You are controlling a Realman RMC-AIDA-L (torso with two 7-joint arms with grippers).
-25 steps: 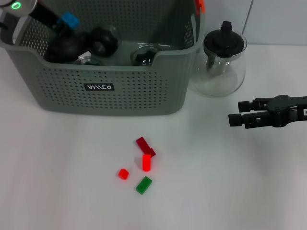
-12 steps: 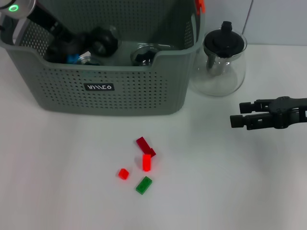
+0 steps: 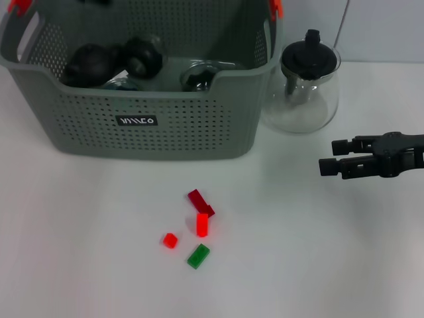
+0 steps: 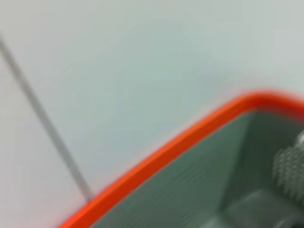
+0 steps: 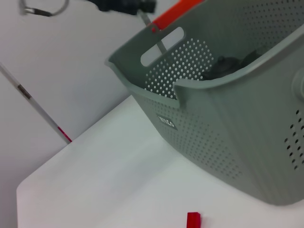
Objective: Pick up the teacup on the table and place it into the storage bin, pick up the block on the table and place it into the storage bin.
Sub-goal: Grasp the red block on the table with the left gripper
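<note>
On the near part of the white table (image 3: 79,252) lies a small cluster of blocks: a green block (image 3: 198,256) nearest, a small red cube (image 3: 170,240) just to its left, a bright red block (image 3: 202,224) standing just beyond, and a dark red block (image 3: 200,201) touching that one's far end. The tabletop is plain and matte. Farther out on the right, the right gripper (image 3: 326,159) hangs above the table, its dark arm reaching in level from the right edge and pointing left; its two fingers are wide open with nothing between them. It is well apart from the blocks and the bin.

Beyond, on the left and centre, stands the storage bin (image 3: 152,126), grey and perforated, with a small black label (image 3: 137,120) on its near wall and orange clips (image 3: 276,8) at its handles. Inside it rest dark rounded pieces and a glass teacup (image 3: 199,74). Just right of the bin sits a clear glass teapot (image 3: 307,89) with a black lid. A pale wall (image 3: 384,30) rises behind the table.

The left gripper is out of sight in the head view; its wrist camera looks closely at the bin's orange rim (image 4: 180,145) against the wall, and whether its fingers are open cannot be told.
</note>
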